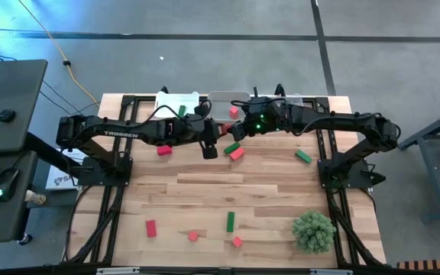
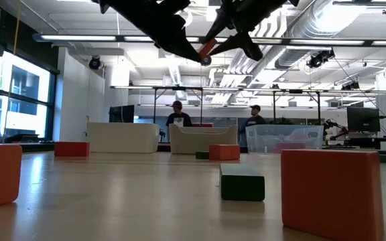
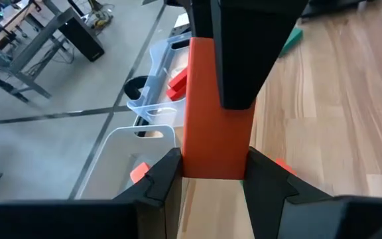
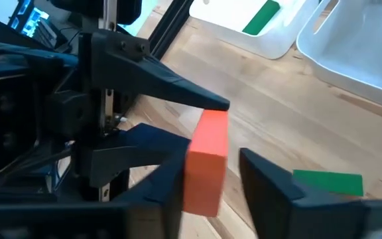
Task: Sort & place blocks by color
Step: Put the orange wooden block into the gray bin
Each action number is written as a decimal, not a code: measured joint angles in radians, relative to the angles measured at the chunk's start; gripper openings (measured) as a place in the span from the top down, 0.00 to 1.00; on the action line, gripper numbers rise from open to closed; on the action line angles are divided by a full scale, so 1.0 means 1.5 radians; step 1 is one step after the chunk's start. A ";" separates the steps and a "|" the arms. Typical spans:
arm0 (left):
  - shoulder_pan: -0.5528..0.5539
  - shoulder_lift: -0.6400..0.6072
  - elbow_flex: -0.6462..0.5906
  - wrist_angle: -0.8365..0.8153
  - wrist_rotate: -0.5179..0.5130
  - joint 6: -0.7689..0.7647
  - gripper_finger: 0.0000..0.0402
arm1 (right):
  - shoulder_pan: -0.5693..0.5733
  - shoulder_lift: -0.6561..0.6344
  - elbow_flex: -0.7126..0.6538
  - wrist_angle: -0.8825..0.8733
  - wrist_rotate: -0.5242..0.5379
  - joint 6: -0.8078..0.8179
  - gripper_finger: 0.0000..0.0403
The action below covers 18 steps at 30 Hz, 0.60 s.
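Pinched between the left gripper (image 3: 207,179) fingers and the closing right gripper (image 4: 207,189) fingers, the red-orange block (image 3: 216,109) is held mid-air; it could be dropped if released before the right grip is secured

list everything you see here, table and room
held block: one, orange-red, in the air above the table's back
green blocks: three on the table, one in the white tray
red and salmon blocks: five on the table, at least one in the trays
trays: three, white to clear, along the back edge
plant ball: one, green, front right
people: two, in the room behind
left end effector: gripping the held block
right end effector: around the held block's other end
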<state>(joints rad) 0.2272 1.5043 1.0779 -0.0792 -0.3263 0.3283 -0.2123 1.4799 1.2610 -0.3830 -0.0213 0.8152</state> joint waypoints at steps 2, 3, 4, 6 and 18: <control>0.000 0.000 0.000 0.000 0.000 0.000 0.74 | 0.000 0.000 0.000 0.002 0.000 0.008 0.81; 0.001 0.000 0.000 0.000 -0.003 0.001 0.74 | 0.000 0.000 0.000 0.001 0.002 0.013 0.86; 0.000 0.000 0.000 -0.001 -0.007 0.001 0.74 | -0.001 0.000 0.000 0.001 0.004 0.016 0.91; 0.001 0.000 0.000 0.000 -0.007 0.002 0.74 | -0.001 0.000 0.000 0.003 0.009 0.015 0.92; 0.007 0.000 0.000 0.000 0.000 -0.002 0.59 | -0.006 0.000 0.000 -0.003 0.025 -0.019 0.91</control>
<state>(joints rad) 0.2375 1.5047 1.0779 -0.0795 -0.3264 0.3256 -0.2220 1.4802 1.2613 -0.3875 0.0159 0.7866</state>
